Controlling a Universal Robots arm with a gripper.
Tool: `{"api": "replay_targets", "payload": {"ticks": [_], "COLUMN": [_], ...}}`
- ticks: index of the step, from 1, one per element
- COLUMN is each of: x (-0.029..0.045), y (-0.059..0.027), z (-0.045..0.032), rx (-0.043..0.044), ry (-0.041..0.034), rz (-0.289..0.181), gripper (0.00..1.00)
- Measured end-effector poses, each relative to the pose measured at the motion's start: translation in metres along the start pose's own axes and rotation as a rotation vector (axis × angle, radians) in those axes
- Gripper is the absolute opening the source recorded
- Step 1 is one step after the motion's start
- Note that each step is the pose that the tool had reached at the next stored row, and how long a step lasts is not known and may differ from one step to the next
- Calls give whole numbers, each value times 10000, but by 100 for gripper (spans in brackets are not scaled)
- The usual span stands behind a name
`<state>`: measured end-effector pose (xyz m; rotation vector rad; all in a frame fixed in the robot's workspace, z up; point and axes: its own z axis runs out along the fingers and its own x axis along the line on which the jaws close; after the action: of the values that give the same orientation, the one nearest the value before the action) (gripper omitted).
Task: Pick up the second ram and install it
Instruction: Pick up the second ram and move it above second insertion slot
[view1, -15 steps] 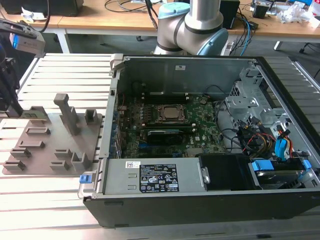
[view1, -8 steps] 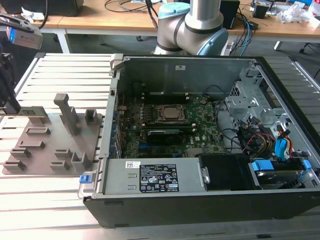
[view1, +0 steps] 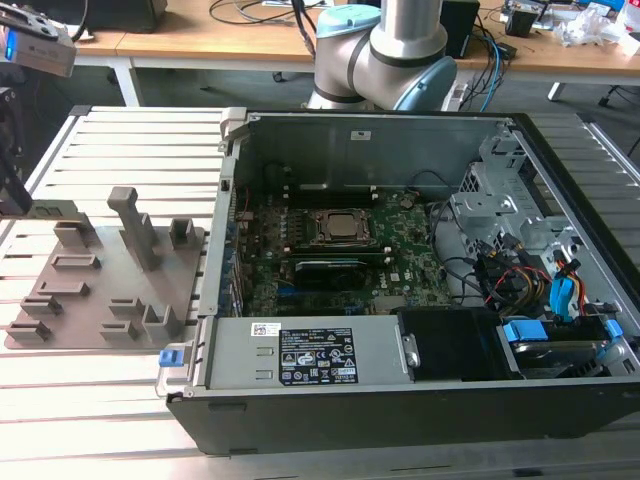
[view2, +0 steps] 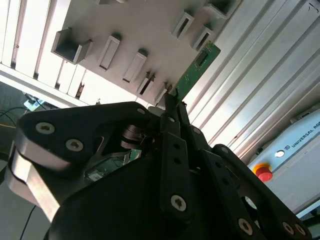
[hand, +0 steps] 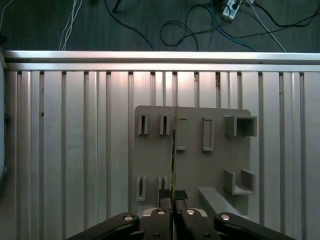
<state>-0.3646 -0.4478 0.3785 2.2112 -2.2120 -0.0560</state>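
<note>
Slats of pale metal make up the table, and a grey holder plate with many small slots lies flat on it. In the first wrist view the gripper is over the plate, near the plate's edge. Its two black fingers are pinched close together, with the second ram squeezed between their tips. You see the ram from its thin edge there, as a narrow line that reaches from the fingertips across the plate toward the plate's other edge. In the second wrist view the gripper holds one end of the green stick. The rest of the stick pokes out straight past the fingertips, in front of the plate. Small dark parts show on its flat green side. I cannot tell if the free end touches the plate. In the exterior view the plate lies on the slats, and an open computer case sits just beside the plate, on the exterior view's right of it. A green motherboard lies inside the case. The robot arm's base stands behind the case, farther from the plate.
</note>
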Motion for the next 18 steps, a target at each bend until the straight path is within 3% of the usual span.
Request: {"api": "replay_targets", "payload": {"ticks": [12, 18], "x": [-8, -9], "y": [13, 14], "z": [-358, -410], "rx": [0, 0], "ry": [0, 0], "rz": [0, 0], "gripper": [14, 14]}}
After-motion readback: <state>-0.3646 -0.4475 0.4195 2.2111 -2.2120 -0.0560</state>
